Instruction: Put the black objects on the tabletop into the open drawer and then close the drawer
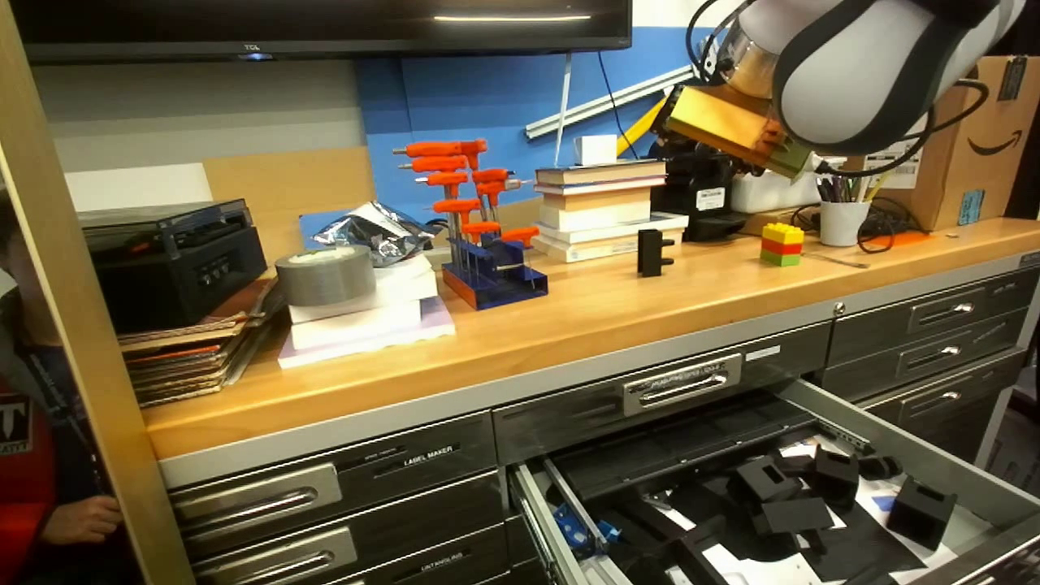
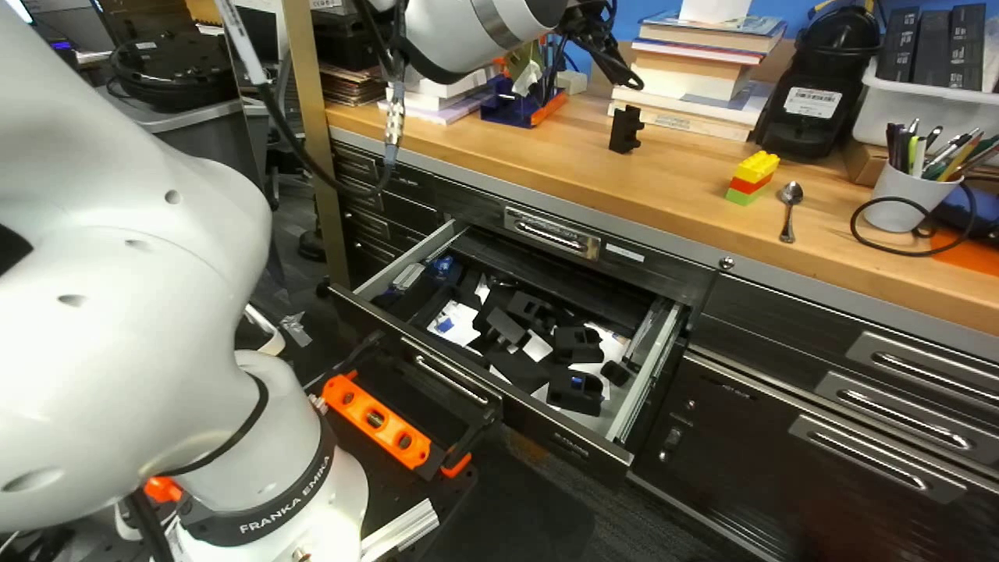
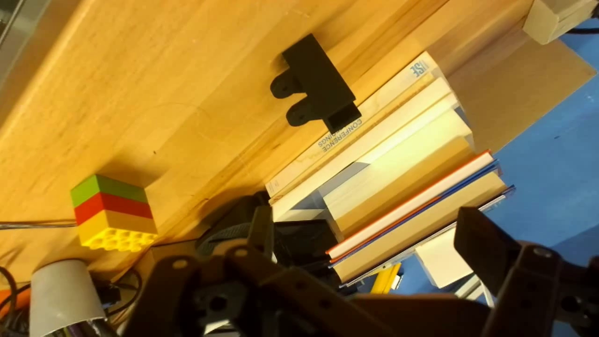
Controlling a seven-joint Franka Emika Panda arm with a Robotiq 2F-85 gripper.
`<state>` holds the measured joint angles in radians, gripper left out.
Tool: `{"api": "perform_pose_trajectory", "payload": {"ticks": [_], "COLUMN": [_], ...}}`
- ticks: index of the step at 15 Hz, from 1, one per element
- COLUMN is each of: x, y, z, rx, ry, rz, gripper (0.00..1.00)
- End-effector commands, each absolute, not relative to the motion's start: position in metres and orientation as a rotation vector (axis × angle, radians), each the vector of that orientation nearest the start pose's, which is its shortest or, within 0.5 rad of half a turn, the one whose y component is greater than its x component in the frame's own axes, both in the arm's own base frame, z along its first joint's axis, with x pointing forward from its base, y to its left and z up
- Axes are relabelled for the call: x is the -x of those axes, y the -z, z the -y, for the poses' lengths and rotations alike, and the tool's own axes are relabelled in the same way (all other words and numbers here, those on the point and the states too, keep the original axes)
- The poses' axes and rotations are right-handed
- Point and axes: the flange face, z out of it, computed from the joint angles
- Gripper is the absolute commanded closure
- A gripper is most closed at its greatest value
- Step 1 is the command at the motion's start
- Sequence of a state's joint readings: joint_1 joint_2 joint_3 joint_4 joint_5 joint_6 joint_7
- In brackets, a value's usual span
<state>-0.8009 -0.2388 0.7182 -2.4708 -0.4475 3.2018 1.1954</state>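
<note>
One small black piece (image 1: 650,253) is seen loose on the bench top (image 1: 561,325): stood on end, two lugs one above the other, pointed toward the toy-brick block (image 1: 782,244). The book stack (image 1: 605,211) is set close behind it, so little room is given at the rear.

Gripper (image 3: 367,222): jaws spread wide, nothing held, piece well outside the gap in the wrist view. Step in hand is judged to be the pick. Wrist should be re-aimed until the piece is centred between the fingers; plain body should then be pinched across its narrow faces, lugs left out of the pads. Slow, even approach advised: tall shape on a small footprint, likely tipped by a one-sided nudge. Spoon (image 2: 790,211) is off to the side, to be ignored.

Drawer (image 2: 574,441): pulled out below the bench top, black pieces (image 2: 574,396) already heaped inside. After the lift, the wooden edge should be cleared before any lowering. Release is best made low, over a shallow patch, piece laid flat; anything standing proud of the rim could be caught under the upper drawer (image 1: 605,406) at closing. For the close, the front is best pushed square at its middle, so that racking is avoided.
</note>
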Motion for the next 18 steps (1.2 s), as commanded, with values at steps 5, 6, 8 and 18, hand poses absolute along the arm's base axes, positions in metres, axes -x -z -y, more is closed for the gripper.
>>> {"api": "perform_pose_trajectory", "payload": {"ticks": [5,6,8,18], "x": [-0.52,-0.521,-0.526,-0.587], "y": [-0.427,-0.421,-0.409,-0.351], "z": [-0.034,-0.037,-0.045,-0.064], "rx": [2.585,2.598,2.631,2.636], "ry": [1.291,1.289,1.292,1.435], "rz": [-0.95,-0.947,-0.942,-1.055], "gripper": [0.0,0.0,0.0,0.0]}}
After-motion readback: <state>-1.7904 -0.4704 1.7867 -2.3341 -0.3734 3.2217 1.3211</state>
